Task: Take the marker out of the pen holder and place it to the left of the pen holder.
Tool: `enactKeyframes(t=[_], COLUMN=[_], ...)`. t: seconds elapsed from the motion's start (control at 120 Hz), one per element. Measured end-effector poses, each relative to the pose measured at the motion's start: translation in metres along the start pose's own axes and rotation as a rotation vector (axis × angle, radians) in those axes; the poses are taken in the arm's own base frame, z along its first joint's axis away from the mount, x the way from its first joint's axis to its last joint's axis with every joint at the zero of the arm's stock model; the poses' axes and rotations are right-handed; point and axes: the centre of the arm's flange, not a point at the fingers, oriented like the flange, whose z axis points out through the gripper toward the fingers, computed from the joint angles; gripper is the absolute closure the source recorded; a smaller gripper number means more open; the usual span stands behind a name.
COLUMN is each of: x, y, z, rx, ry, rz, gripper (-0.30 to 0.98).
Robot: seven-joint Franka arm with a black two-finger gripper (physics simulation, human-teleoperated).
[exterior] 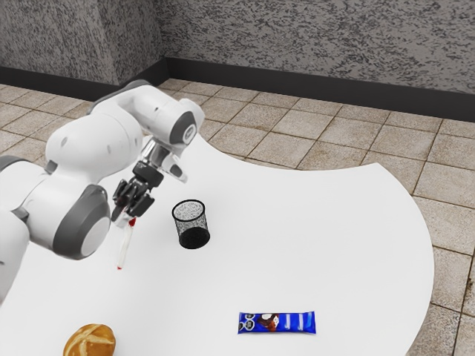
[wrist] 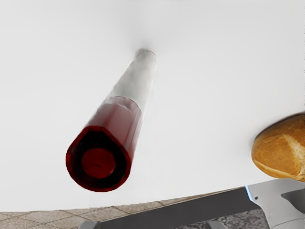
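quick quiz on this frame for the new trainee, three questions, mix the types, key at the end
1. Where is the marker relative to the pen holder?
(a) inside it
(b) lying across its rim
(c) outside it

2. True or false: in the exterior view, the bread roll is nearer the view's left than the wrapped bar is.

3. Fill in: the wrapper of that bar is mainly ____ in colour.

Key: 1 c; 2 true; 3 blue
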Motion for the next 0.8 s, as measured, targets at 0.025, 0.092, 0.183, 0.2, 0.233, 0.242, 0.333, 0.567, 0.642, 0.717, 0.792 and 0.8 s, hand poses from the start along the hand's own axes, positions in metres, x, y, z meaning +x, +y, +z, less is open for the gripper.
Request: enactKeyframes(t=[0.025,0.092,0.183,0.2,0.233,0.242,0.333,0.567,0.642,0.717,0.792,0.8], x=[-0.001,-0.004,-0.014,-0.019,-0.031,-0.035,-0.080,-0.185,-0.195,-0.195,-0.199,-0.199], y=[-0.001,-0.005,-0.003,0.001,0.011,0.014,0.065,0.183,0.208,0.231,0.240,0.241], z=[0.000,-0.003,-0.018,-0.024,-0.040,-0.044,-0.092,-0.132,-0.124,-0.127,-0.136,-0.137], rx=[-0.002,-0.008,-0.007,-0.003,0.007,0.010,0.059,0.184,0.225,0.294,0.342,0.347], ry=[0.004,0.032,0.111,0.135,0.193,0.207,0.372,0.615,0.653,0.681,0.718,0.721], rz=[-0.001,-0.002,0.013,0.020,0.040,0.046,0.137,0.282,0.322,0.343,0.342,0.343], gripper=[0.36,0.26,0.17,0.16,0.13,0.13,0.08,0.03,0.02,0.01,0.01,0.01])
